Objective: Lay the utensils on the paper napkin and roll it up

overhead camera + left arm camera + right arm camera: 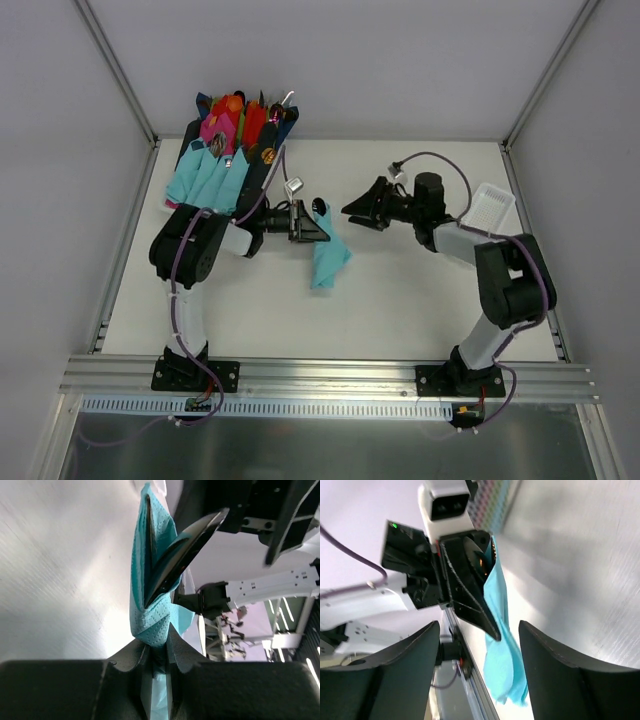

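Left gripper (156, 656), pinched all but shut on one end of the teal paper napkin (330, 258), reaching sideways over the middle of the white table (400, 310). Napkin loosely folded rather than tightly rolled, its free end trailing toward 5 o'clock from the jaws in the overhead view; contact with the table not to be judged.

Right gripper (479, 627) at 3 o'clock of the left, pointed straight at it, jaws spread wide with nothing between them. In the left wrist view, dark glossy cutlery (190, 545) lying in the napkin's fold, its ends sticking out.

At 10 o'clock on the table, a heap of napkin rolls (238, 125) in pink, red, navy and teal, with cutlery ends (288, 97) poking out at the top. At 3 o'clock, beside the right arm, a white perforated basket (492, 207) near the table's edge.
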